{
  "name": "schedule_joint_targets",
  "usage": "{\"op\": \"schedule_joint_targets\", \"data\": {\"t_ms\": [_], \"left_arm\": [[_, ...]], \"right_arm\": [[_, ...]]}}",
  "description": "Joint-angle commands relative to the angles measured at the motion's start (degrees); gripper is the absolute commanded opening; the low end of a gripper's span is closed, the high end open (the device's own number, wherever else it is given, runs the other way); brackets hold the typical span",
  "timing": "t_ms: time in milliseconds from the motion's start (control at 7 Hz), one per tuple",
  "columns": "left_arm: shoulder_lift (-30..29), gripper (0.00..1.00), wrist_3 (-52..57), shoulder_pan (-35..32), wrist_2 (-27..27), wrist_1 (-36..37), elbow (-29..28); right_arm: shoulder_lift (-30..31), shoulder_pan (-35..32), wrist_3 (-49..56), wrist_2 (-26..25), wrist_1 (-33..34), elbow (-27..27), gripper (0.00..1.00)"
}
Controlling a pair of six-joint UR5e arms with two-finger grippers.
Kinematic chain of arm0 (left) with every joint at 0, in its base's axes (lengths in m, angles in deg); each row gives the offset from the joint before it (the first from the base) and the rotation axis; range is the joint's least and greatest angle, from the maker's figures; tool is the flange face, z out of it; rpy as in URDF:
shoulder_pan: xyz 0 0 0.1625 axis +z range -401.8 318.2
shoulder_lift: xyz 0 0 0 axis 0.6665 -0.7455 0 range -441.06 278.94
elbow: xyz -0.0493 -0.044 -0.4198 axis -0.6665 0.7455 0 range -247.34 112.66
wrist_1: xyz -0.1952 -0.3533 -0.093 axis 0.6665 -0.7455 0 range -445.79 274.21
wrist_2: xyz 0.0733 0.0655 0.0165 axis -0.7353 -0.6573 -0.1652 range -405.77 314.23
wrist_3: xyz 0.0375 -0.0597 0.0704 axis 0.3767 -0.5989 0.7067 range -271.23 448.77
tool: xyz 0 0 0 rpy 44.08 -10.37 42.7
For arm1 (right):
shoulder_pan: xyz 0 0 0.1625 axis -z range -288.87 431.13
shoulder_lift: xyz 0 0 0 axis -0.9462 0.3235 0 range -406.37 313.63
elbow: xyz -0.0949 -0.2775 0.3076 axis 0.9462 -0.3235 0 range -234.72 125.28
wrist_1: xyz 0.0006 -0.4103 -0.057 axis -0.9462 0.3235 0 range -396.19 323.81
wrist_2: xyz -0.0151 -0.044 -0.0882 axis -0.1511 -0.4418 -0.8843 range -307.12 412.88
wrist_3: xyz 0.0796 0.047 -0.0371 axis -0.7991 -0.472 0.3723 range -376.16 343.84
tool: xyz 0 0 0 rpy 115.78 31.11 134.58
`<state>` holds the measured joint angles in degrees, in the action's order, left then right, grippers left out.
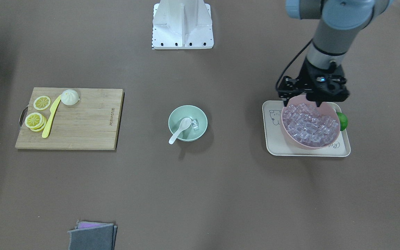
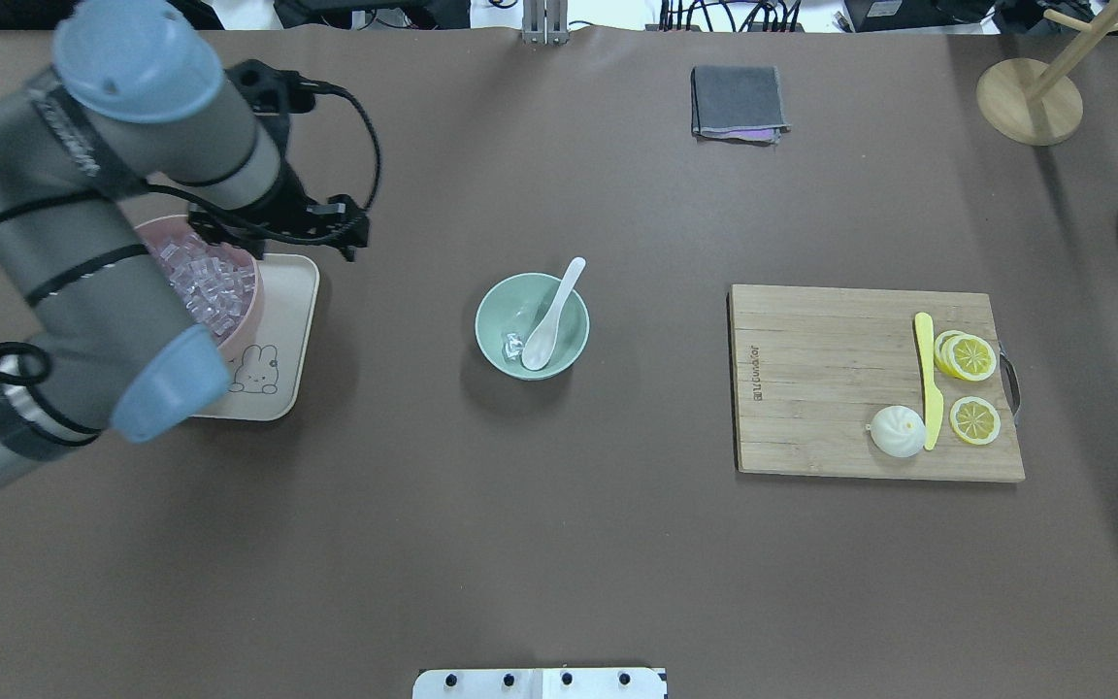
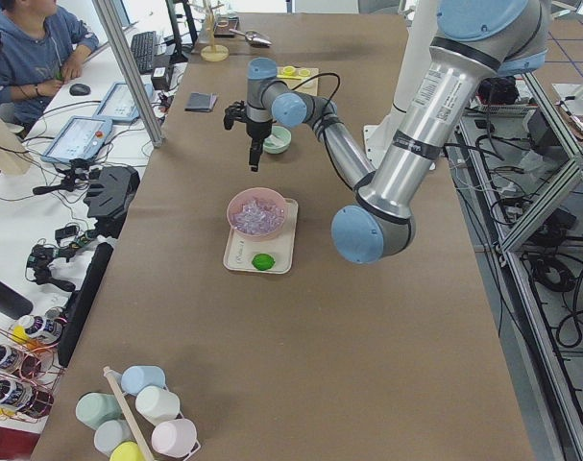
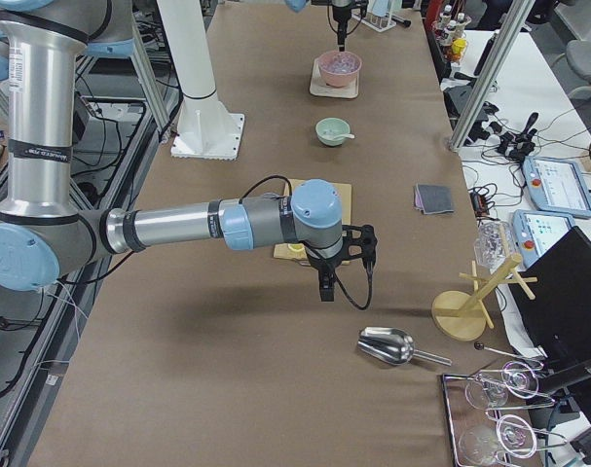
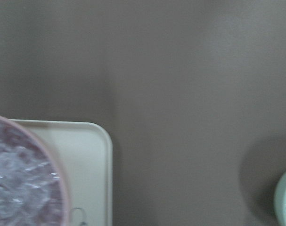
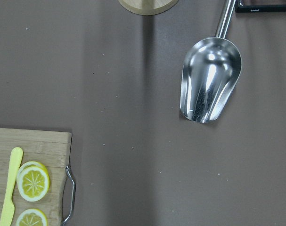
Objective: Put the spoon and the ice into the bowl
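Note:
The pale mint-green bowl (image 1: 201, 114) stands mid-table and also shows in the overhead view (image 2: 489, 311). The white spoon (image 1: 181, 128) lies in it with its handle over the rim. One clear ice cube (image 1: 194, 124) lies in the bowl beside the scoop. My left gripper (image 1: 302, 103) hangs high beside the pink bowl (image 1: 284, 130), which is heaped with ice cubes (image 1: 311, 125). Its two fingers look apart and empty. My right gripper (image 4: 326, 290) shows only in the exterior right view, beyond the cutting board's end; it is open and empty.
The pink bowl sits on a cream tray (image 1: 273, 142) with a lime (image 1: 342, 121). A cutting board (image 1: 89, 128) holds a yellow knife (image 1: 51, 116), lemon slices and a bun. A grey cloth (image 1: 92, 236), a metal scoop (image 6: 210, 80) and a wooden stand (image 2: 1030, 100) lie at the edges.

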<state>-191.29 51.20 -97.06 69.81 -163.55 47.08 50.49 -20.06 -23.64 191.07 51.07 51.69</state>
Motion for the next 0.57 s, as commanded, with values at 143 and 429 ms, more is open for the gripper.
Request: {"op": "schedule_joint_targets", "data": {"t_ms": [143, 429], "left_arm": [[17.46, 0.98, 38.42, -22.28, 10.61, 0.06, 0.98], [24.60, 0.98, 49.14, -30.15, 13.08, -0.12, -0.34]], "right_arm": [[-0.36, -1.80, 4.83, -1.60, 3.79, 0.54, 1.00], [-0.27, -1.71, 6.59, -1.86, 3.88, 0.02, 1.00]]}}
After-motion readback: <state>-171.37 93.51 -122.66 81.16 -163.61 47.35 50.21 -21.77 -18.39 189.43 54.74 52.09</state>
